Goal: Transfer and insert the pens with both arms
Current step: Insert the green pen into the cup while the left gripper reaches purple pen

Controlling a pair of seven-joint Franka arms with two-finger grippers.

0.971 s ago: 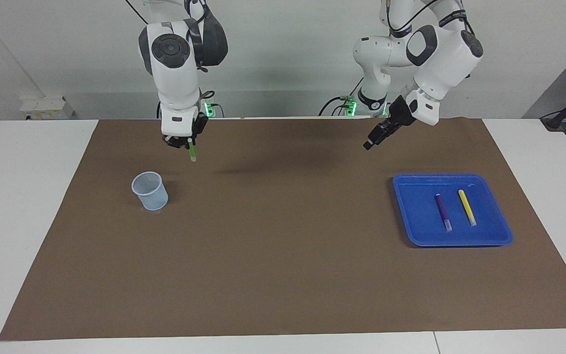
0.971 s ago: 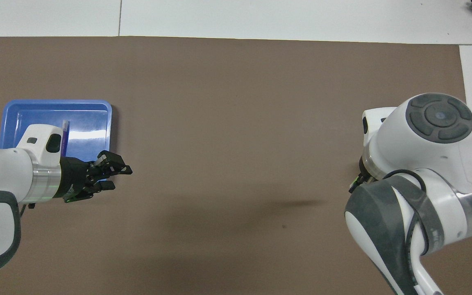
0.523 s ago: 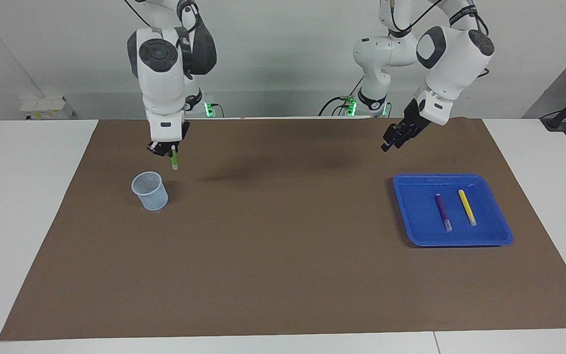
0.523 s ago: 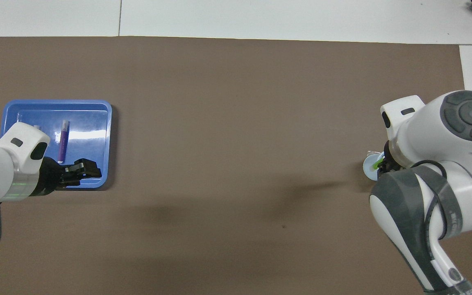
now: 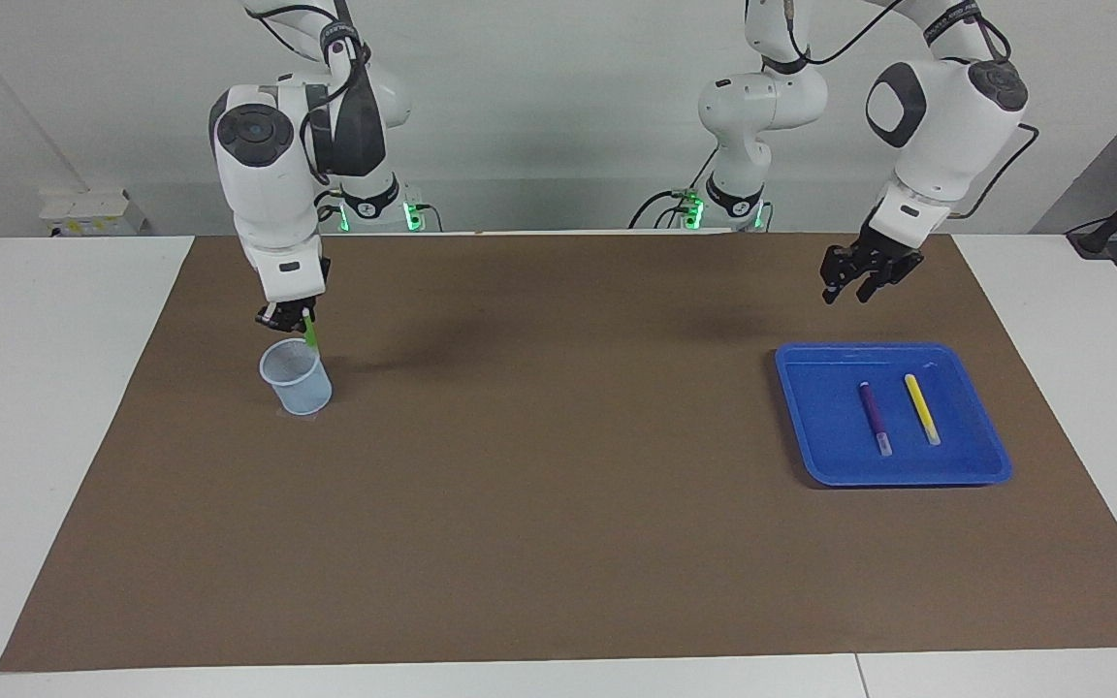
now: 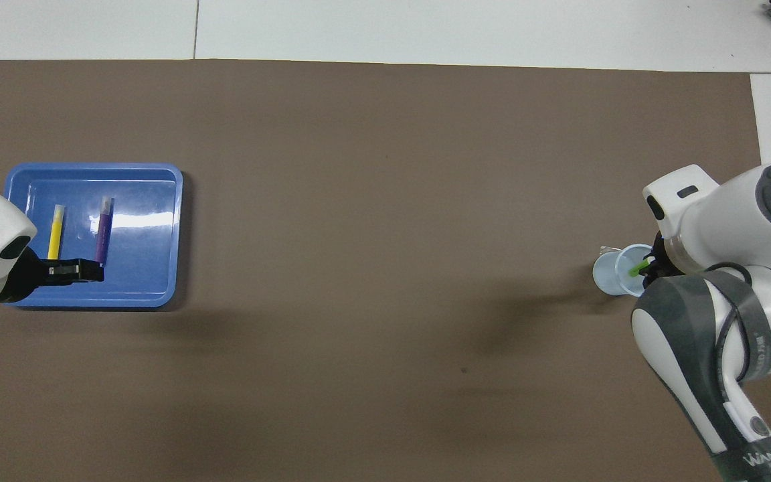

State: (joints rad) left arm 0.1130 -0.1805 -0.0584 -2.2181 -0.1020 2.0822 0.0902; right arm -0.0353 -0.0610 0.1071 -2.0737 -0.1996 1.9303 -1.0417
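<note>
The green pen (image 5: 310, 333) is clamped by the right gripper (image 5: 285, 320) over the pale cup (image 5: 296, 376). The left gripper (image 5: 854, 288), fingers apart, is held over the blue tray's (image 5: 811, 456) near edge, where purple (image 5: 875, 418) and yellow (image 5: 921, 408) pens lie.

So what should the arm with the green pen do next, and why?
Probably let the pen go. The right claw is shut on the green pen, which hangs over the pale cup with its tip just inside the rim. The left claw waits above the blue tray.
</note>
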